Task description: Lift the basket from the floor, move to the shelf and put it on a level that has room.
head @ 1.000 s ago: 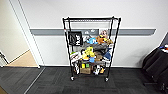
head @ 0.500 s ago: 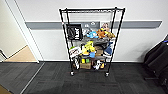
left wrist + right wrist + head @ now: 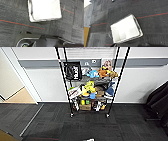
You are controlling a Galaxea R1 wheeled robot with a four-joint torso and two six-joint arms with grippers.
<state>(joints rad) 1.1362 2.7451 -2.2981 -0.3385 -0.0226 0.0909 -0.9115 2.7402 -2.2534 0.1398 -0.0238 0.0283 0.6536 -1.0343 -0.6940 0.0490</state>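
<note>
The basket (image 3: 125, 29) stands on the dark carpet floor (image 3: 154, 25), seen from above in the right wrist view, its cream lining empty and a dark loop handle at one short end. The left wrist view shows the same basket (image 3: 45, 10) with bare carpet between it and dark parts of my own body (image 3: 41, 40). Nothing grips the basket in either view. In the head view the shelf (image 3: 90, 84), a black wire rack on casters, stands against the wall straight ahead. Its topmost level (image 3: 90, 48) sits at the picture's upper edge.
The rack's lower tiers hold toys, a black bag (image 3: 73, 70) and cardboard boxes (image 3: 86, 107). Open carpet (image 3: 87, 127) lies before it. A doorway with tan wooden flooring (image 3: 21, 97) is at the left. A dark chair or cloth (image 3: 158, 102) is at the right.
The head picture has closed in on the rack. It now looks larger and its top reaches the upper edge, so the camera has moved nearer.
</note>
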